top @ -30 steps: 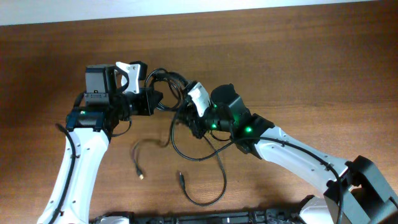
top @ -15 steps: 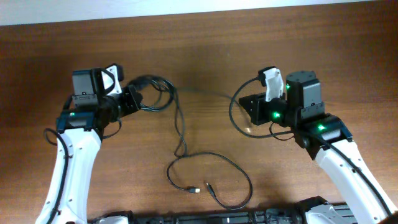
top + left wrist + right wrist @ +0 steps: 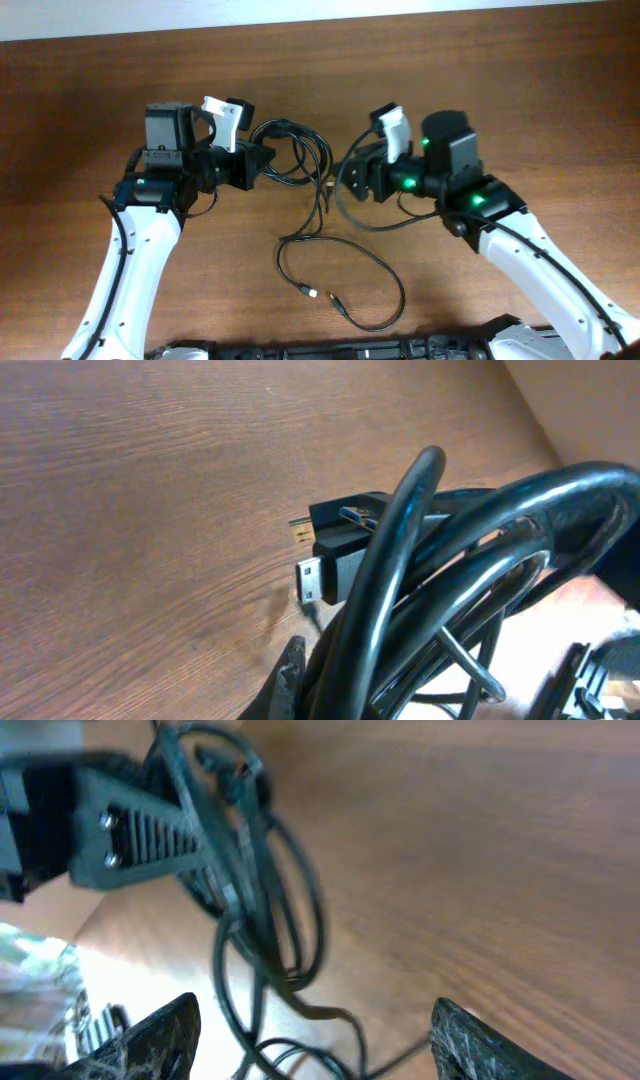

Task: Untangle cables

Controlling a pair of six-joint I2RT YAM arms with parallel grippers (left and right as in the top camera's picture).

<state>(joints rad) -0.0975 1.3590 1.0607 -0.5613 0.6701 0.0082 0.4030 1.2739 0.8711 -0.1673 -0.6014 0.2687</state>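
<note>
Brown wooden table [image 3: 500,90] with looped black cables [image 3: 401,292] on it.

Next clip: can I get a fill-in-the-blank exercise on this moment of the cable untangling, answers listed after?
1. The left tool is ___ (open/shut) on a bundle of cables.
2. The right tool is ___ (open/shut), its fingers wide apart.
3. Two loose plug ends lie on the table near the ___ edge of the overhead view.

Missing words: shut; open; bottom.
</note>
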